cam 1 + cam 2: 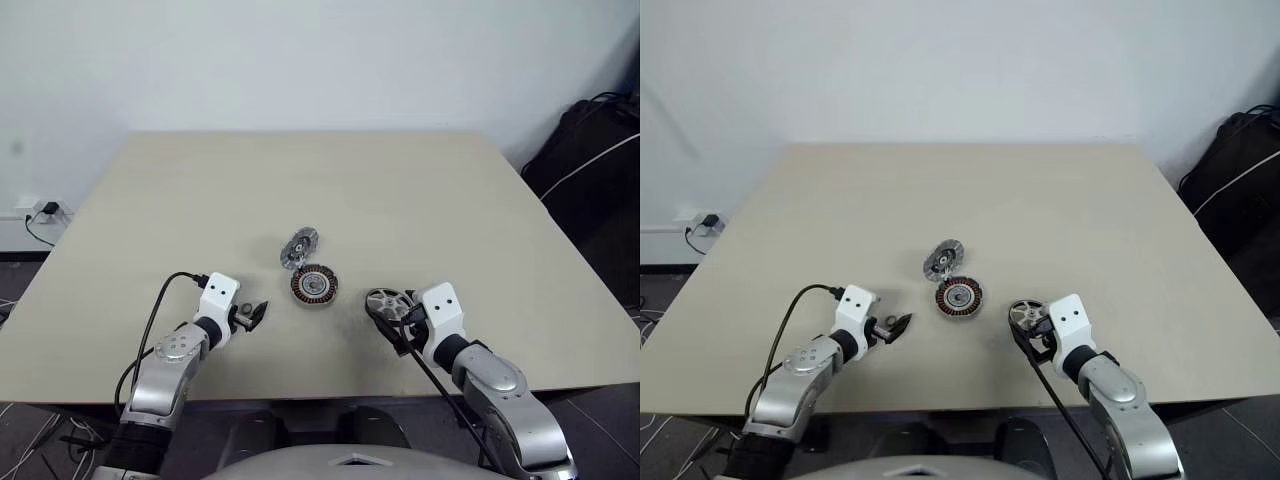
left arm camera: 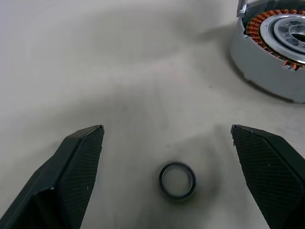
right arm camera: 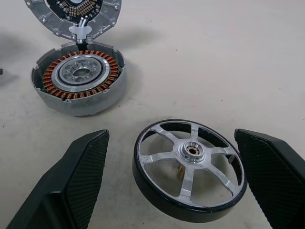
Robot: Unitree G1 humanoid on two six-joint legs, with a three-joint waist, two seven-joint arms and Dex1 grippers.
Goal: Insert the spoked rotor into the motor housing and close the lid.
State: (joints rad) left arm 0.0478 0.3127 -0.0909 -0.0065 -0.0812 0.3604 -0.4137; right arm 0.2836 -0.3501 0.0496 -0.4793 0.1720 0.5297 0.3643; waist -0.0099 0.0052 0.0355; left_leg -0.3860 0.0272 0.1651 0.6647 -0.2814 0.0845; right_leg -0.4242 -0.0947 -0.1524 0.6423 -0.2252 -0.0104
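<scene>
The motor housing [image 1: 314,285], ringed with copper windings around a silver centre, sits open near the middle of the table [image 1: 300,180]. Its lid [image 1: 299,247] stands tilted up at the housing's far edge, inner side showing. To the right lies the spoked rotor [image 3: 190,169], a black ring with silver spokes, flat on the table. My right gripper [image 3: 171,133] is open, one finger on each side of the rotor, and neither finger visibly touches it. My left gripper [image 2: 167,129] is open to the left of the housing [image 2: 276,47], with nothing held.
A small black ring [image 2: 177,180] lies on the table between my left fingers. A dark bag [image 1: 600,160] with a white cable stands off the table's right side. A power strip [image 1: 40,210] is on the wall at the left.
</scene>
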